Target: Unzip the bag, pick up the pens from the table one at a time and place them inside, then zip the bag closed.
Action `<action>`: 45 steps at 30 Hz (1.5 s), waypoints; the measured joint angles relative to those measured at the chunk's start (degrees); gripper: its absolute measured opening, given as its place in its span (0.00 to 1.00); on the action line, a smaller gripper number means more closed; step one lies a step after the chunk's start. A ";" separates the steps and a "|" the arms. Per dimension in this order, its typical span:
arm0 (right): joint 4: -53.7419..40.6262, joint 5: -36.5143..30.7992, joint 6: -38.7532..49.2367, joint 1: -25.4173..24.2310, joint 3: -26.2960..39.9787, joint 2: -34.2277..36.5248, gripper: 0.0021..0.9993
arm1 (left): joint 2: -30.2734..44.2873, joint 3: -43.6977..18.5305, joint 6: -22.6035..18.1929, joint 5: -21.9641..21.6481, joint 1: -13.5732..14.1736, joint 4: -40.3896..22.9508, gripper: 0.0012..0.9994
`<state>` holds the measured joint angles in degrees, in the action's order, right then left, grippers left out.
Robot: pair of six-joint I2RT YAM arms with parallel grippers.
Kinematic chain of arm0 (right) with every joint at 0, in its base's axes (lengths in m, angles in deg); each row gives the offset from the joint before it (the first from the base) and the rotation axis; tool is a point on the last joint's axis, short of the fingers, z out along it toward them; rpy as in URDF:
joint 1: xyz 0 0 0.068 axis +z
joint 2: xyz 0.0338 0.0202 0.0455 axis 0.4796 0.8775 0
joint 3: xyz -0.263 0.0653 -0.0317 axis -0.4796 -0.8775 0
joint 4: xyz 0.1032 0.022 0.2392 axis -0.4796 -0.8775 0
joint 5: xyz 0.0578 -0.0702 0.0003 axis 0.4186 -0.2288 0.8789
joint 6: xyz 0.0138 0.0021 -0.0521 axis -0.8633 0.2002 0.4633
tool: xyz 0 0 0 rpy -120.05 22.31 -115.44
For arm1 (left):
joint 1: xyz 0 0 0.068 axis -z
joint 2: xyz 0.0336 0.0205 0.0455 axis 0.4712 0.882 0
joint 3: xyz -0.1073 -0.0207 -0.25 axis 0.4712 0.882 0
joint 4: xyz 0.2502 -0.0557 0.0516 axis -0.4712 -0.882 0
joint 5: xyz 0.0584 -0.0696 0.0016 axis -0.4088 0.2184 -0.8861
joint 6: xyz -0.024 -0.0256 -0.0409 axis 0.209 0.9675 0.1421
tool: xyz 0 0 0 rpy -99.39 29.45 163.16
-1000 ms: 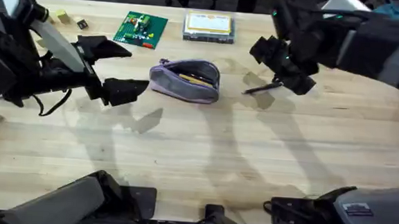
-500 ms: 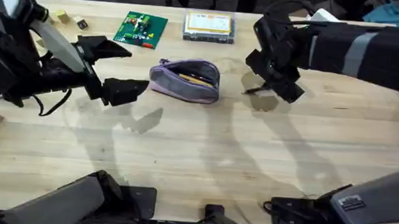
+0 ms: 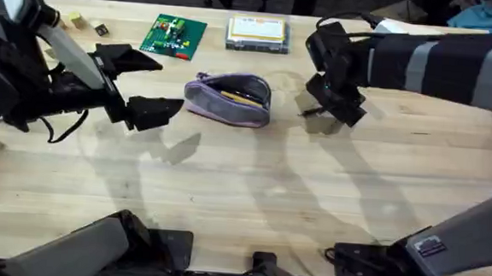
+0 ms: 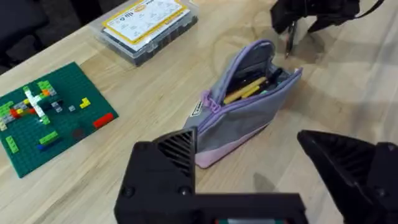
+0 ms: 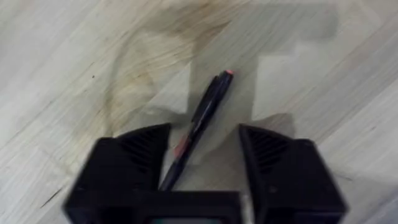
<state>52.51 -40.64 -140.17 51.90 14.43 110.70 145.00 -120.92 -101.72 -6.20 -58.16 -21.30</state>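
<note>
The overhead camera looks down and forward over the whole worktop (image 3: 251, 190), sharing the bag (image 3: 229, 98) with the nearer left wrist camera, while the right wrist camera looks closely down at a pen (image 5: 196, 127).

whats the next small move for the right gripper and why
Probably close on the pen and lift it. The right gripper is open with the pen lying on the table between its fingers, and the bag beside it is already unzipped.

We see a light wooden plank table (image 3: 251, 190). On its far half lie a green brick baseplate (image 3: 174, 35), a clear plastic parts box (image 3: 257, 32), an open lavender pencil pouch (image 3: 229, 98) and, right of it, a slim black pen (image 5: 200, 124).
</note>
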 joint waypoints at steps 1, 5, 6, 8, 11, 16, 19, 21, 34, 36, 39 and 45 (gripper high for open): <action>-0.07 -0.18 -0.03 -0.02 0.00 0.08 0.57 | 0.00 0.00 0.00 -0.01 0.00 0.00 0.99; 0.47 -0.33 -0.26 -0.04 0.00 0.10 0.30 | 0.00 0.00 0.00 -0.01 0.00 0.00 0.99; 0.48 -0.33 -0.28 -0.04 0.00 0.15 0.25 | 0.00 0.00 0.00 0.00 0.00 0.00 0.99; 0.22 -0.54 -0.34 -0.05 0.00 0.18 0.16 | 0.00 0.00 0.00 -0.01 0.00 0.00 0.99; 0.39 -0.89 -0.46 -0.04 0.10 0.17 0.04 | 0.00 0.00 0.00 -0.02 0.00 0.00 0.99; 0.46 -0.90 -0.61 -0.04 0.13 0.17 0.04 | 0.00 0.00 0.00 0.00 0.00 0.00 0.99; 0.44 -0.90 0.11 -0.04 0.17 0.17 0.04 | 0.00 0.00 0.00 0.00 0.00 0.00 0.99; 0.46 -0.84 1.08 -0.04 0.22 0.16 0.04 | 0.00 0.00 0.00 0.00 0.00 0.01 0.99; 1.98 2.49 15.40 0.00 3.02 -9.45 0.03 | 0.00 0.00 0.00 0.00 0.00 0.00 0.99; 2.73 2.50 19.03 0.06 3.21 -11.18 0.03 | 0.00 0.00 0.00 -0.01 0.00 0.01 0.99; 4.09 2.51 25.49 0.50 3.21 -13.25 0.03 | 0.00 0.00 0.00 0.00 0.00 0.02 0.99; 8.51 2.69 40.94 2.57 3.21 -16.11 0.03 | 0.00 0.00 0.00 -0.01 0.00 0.04 0.99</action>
<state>61.03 -37.95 -99.23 54.47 17.64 94.60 145.00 -120.92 -101.72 -6.21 -58.16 -21.26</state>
